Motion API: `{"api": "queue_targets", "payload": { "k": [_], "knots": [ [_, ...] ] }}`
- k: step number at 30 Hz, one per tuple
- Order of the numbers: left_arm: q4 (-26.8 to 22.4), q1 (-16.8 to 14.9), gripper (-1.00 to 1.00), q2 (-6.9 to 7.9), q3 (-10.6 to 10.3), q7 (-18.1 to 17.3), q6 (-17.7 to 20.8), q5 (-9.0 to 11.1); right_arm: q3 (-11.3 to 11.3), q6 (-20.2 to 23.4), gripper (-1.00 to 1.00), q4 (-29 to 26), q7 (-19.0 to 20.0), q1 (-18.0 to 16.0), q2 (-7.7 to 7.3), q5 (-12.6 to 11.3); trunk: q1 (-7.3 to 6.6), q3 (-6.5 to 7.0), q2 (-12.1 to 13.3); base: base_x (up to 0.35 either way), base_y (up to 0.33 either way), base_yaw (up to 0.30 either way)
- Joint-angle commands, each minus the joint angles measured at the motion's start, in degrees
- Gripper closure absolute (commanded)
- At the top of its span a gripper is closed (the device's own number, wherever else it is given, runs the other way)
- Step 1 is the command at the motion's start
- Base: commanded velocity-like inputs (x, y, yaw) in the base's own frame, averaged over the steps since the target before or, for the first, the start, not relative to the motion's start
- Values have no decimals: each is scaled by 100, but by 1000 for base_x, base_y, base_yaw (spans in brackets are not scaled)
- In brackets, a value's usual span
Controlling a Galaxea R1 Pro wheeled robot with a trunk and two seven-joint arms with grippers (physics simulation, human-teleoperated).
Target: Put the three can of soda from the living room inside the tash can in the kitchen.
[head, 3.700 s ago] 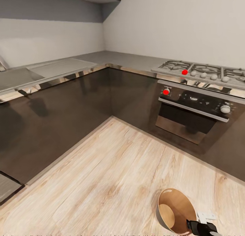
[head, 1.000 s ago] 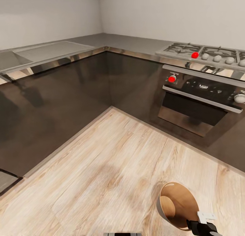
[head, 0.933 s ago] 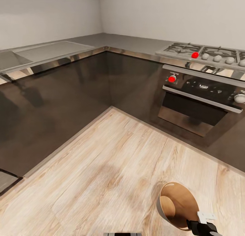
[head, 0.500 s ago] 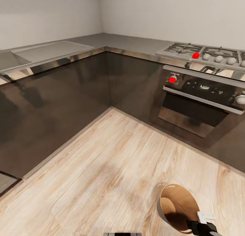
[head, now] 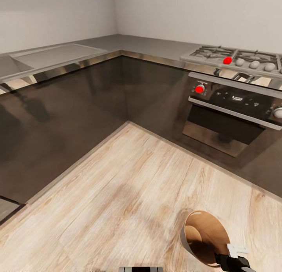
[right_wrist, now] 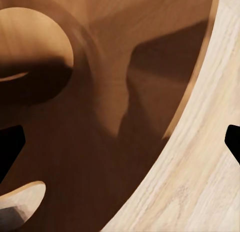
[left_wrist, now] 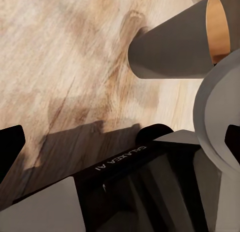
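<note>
The trash can (head: 203, 236), a brown tapered bin with amber walls, lies tilted over the wood floor at the lower right, its mouth turned up toward me. My right gripper (head: 234, 254) is at its near rim. In the right wrist view the right gripper (right_wrist: 120, 142) is open, fingertips wide apart, with the bin's rim (right_wrist: 192, 91) running between them and its pale bottom (right_wrist: 35, 41) deep inside. The left gripper (left_wrist: 120, 144) is open and empty above my base, and the trash can (left_wrist: 175, 46) lies beyond it. The soda cans are out of view.
I am in the kitchen corner. Dark glossy cabinets (head: 78, 115) run along the left and back under a grey countertop (head: 129, 42). The steel oven (head: 231, 119) and gas hob (head: 235, 56) with red knobs stand at the right. Wood floor (head: 117, 193) stretches ahead.
The camera has shifted, so the counter, hob and oven sit a little higher and further right in the picture. The bin and my right gripper keep nearly the same place.
</note>
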Motion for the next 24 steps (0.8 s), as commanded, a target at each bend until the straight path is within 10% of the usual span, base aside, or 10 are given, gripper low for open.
{"api": "queue_targets", "payload": {
  "k": [1, 6, 7, 24],
  "knots": [
    [0, 0, -100, 0, 0, 0, 0, 0, 0, 0, -100, 0, 0, 0, 0, 0, 0, -2, 0, 0, 0, 0],
    [0, 0, -100, 0, 1, 0, 0, 0, 1, 0, -100, 0, 0, 0, 0, 0, 0, -6, 0, 0, 0, 0],
    [0, 0, -100, 0, 1, 0, 0, 0, 0, 0, 100, 0, 0, 0, 0, 0, 0, -6, 0, 0, 0, 0],
    [-8, 0, -100, 0, -1, 0, 0, 0, -2, 0, 100, -17, 0, 0, 0, -1, 0, -7, 0, 0, 0, 0]
  ]
}}
